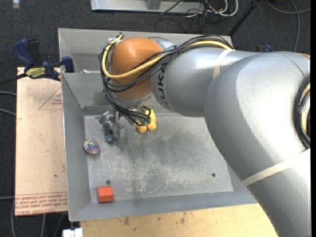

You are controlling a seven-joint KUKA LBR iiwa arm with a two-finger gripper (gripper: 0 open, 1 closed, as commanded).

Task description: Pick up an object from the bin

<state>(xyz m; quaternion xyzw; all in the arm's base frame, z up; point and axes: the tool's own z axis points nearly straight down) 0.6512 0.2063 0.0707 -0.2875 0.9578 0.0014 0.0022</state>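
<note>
Camera view from above: the KUKA arm's gripper (112, 130) hangs low in the upper-left part of the grey bin (173, 167), its tip at or close to the floor. Whether it is spread or closed cannot be told from here, and no object is seen gripped in it. A yellow object (147, 124) lies just beside it toward the view's right, partly under the wrist. A small round shiny piece (91, 147) sits near, lower left. An orange-red block (105, 194) rests well apart in the near-left corner. On this evidence the pick is not yet made: the grasp and lift are left to do.
</note>
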